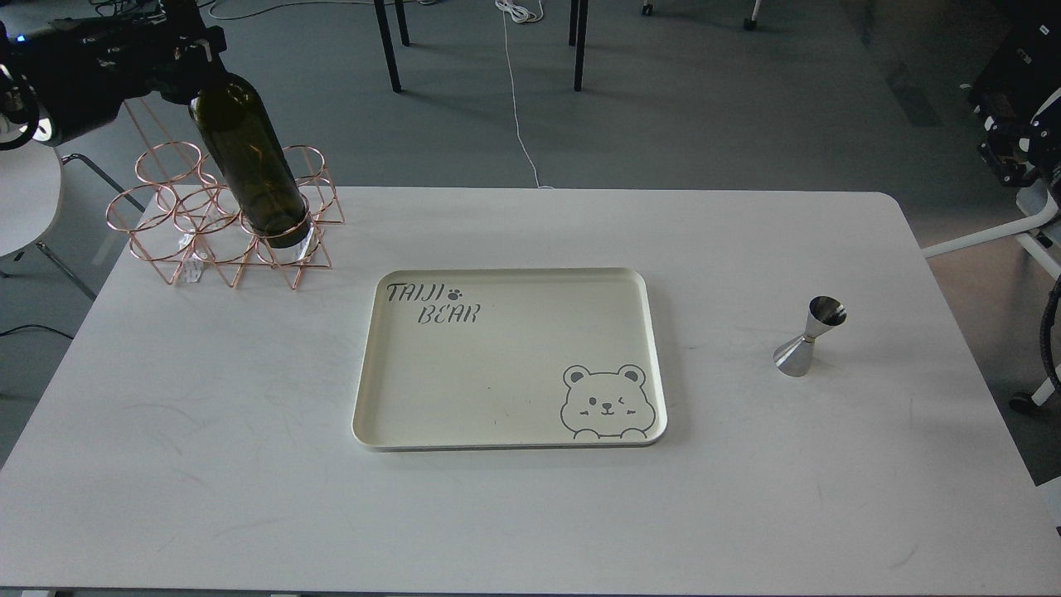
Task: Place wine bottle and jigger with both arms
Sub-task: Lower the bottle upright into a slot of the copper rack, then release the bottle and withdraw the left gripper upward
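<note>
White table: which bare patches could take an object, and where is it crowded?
Free: the white table in front of the empty cream bear-print tray, and between it and the silver hourglass jigger. Crowded: the rose-gold wire rack and the dark green wine bottle, with the left gripper.

You are facing a bench (207,464). A tray (506,414) is lying at its middle. A wire rack (178,224) is sitting at the far left corner, and the left gripper is holding the wine bottle (249,162) tilted at one of its front rings, its neck leaning up and left. The jigger (811,336) is standing on the bench to the right, well apart from the tray.
</note>
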